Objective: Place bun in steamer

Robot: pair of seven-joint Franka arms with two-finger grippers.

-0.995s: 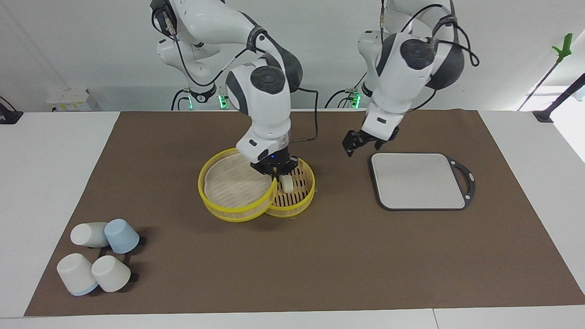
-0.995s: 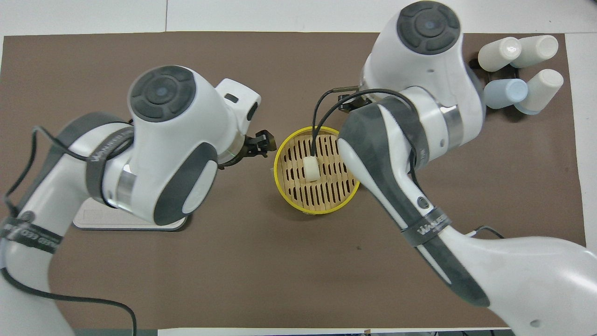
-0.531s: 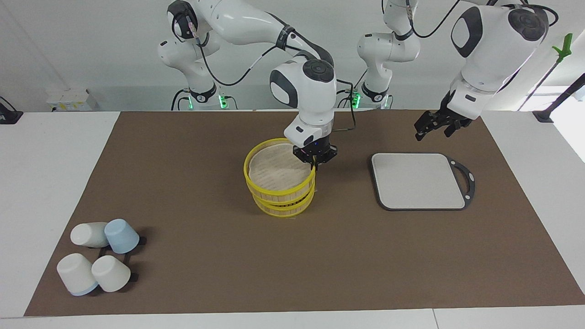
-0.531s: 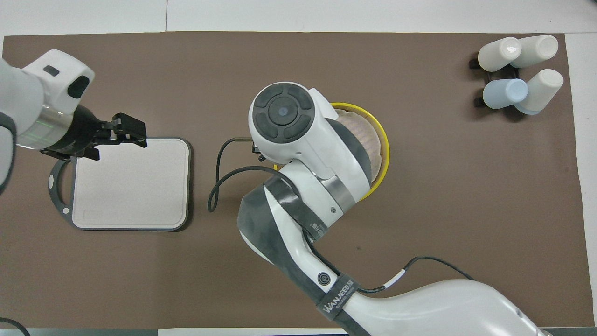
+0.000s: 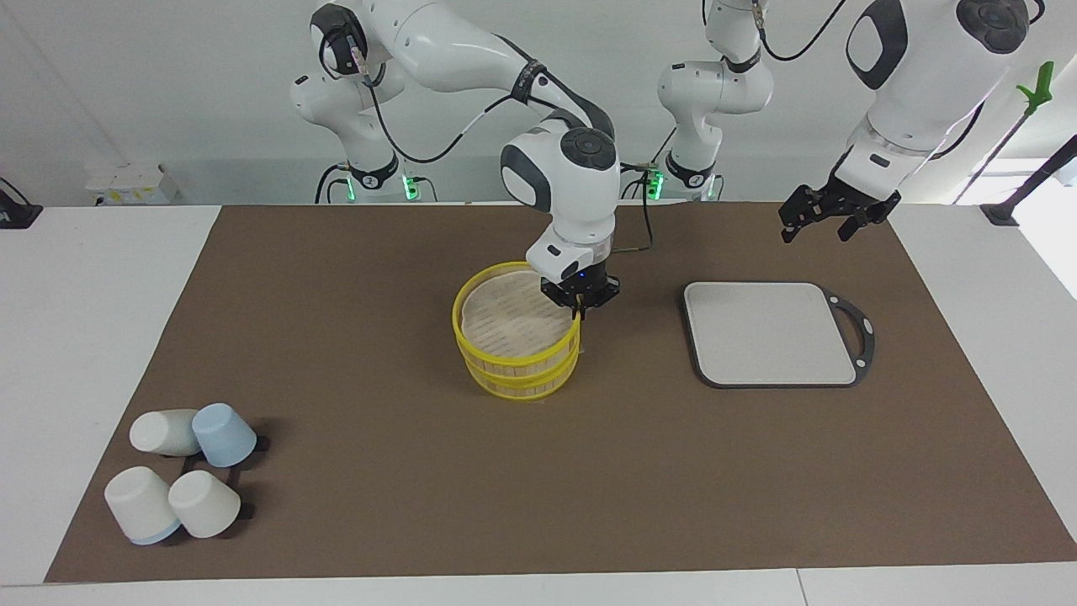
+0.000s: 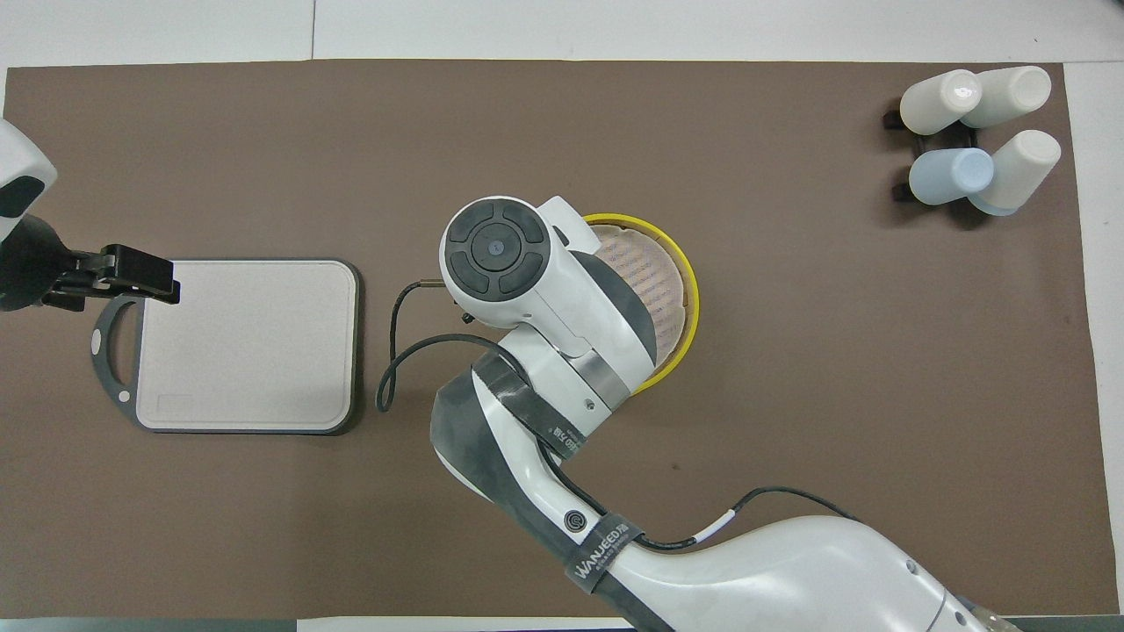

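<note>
The steamer (image 5: pixel 520 380) stands mid-mat, and its yellow-rimmed slatted lid (image 5: pixel 511 323) sits on top and covers it. My right gripper (image 5: pixel 579 311) is shut on the lid's rim at the edge toward the left arm's end. In the overhead view the lid (image 6: pixel 657 283) shows beside the right arm's wrist, which hides that gripper. The bun is hidden under the lid. My left gripper (image 5: pixel 820 220) hangs open and empty in the air, over the mat by the grey board; in the overhead view the left gripper (image 6: pixel 151 279) is over the board's handle end.
A flat grey board (image 5: pixel 770 332) with a black rim and handle lies toward the left arm's end, also seen as the board (image 6: pixel 246 342) from above. Several white and blue cups (image 5: pixel 181 471) lie on a rack at the corner toward the right arm's end, farthest from the robots.
The right gripper carried the lid from the air beside the steamer onto it, covering the bun. The left arm rose and drew back toward its own end of the table.
</note>
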